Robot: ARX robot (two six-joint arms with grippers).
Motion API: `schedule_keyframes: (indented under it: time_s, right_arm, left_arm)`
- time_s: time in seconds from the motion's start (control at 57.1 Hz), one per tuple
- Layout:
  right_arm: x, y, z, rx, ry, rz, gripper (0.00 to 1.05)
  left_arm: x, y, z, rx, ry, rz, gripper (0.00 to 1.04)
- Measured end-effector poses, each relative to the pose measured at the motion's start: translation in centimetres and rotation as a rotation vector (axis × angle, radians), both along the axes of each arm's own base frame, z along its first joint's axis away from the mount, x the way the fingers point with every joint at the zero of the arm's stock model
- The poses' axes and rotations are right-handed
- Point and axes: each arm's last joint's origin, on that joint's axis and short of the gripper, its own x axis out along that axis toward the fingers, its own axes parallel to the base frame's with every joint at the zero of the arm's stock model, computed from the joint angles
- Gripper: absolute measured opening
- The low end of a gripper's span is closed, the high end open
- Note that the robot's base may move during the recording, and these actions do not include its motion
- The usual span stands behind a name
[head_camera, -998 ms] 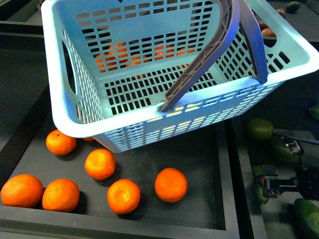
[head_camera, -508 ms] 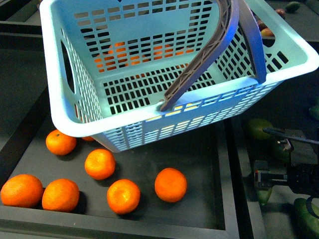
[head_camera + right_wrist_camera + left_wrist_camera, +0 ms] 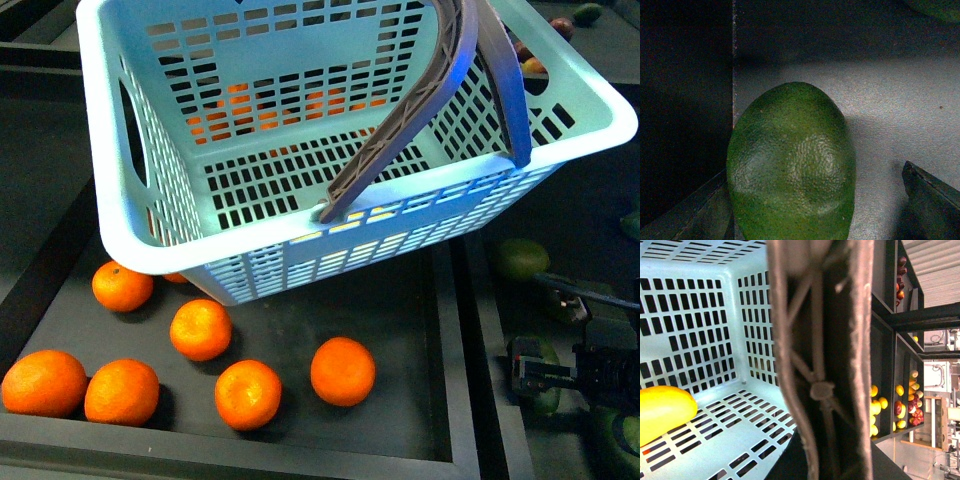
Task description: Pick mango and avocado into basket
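Note:
The turquoise basket (image 3: 112, 160) hangs tilted over the orange tray, and my left gripper (image 3: 826, 462) is shut on its brown handle (image 3: 835, 340), which hides the jaws. Inside, the yellow mango (image 3: 662, 412) lies on the slotted floor. It also shows as yellow through the front wall's slots (image 3: 350, 222). In the tray to the right, my right gripper (image 3: 530, 372) is open and low over a dark green avocado (image 3: 792, 165). That avocado sits between the fingers (image 3: 927, 200), close to the tray's dark wall, and nothing shows the pads touching it.
Several oranges (image 3: 343, 370) lie in the black tray under the basket. A raised divider (image 3: 470, 340) separates it from the avocado tray, where more avocados (image 3: 522, 258) lie. Shelves of yellow and red fruit (image 3: 900, 400) stand beyond the basket.
My right gripper has dropped lower and slightly left, closing in over the avocado. The basket has shifted a little to the left.

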Motion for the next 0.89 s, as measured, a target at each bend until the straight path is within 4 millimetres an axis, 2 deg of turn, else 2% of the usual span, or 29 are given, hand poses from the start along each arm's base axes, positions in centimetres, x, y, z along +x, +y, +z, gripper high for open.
schedule_keyframes:
  time_s: [0.14,0.385,0.473,0.578,0.718,0.893]
  right_arm:
    - [0.0,0.0,0.0,-0.001,-0.001,-0.003,0.96]
    - [0.1,0.0,0.0,0.005,-0.002,-0.002,0.62]
    - [0.0,-0.4,0.1,0.007,-0.003,-0.013,0.55]
    - [-0.2,-1.1,0.5,0.004,-0.003,-0.04,0.54]
    - [-0.5,-3.1,2.4,0.008,-0.028,-0.097,0.53]
    - [-1.6,-5.6,7.4,0.046,-0.125,-0.132,0.53]
  left_arm:
    - [0.0,0.0,0.0,-0.001,0.001,-0.001,0.06]
    - [0.0,0.0,0.0,-0.001,0.0,-0.001,0.06]
    - [0.0,0.0,0.0,-0.001,0.001,-0.002,0.06]
    - [0.0,0.0,0.0,0.0,0.0,0.0,0.06]
    - [0.0,0.0,0.0,0.0,0.0,0.001,0.06]
    - [0.0,0.0,0.0,-0.001,0.001,0.0,0.06]
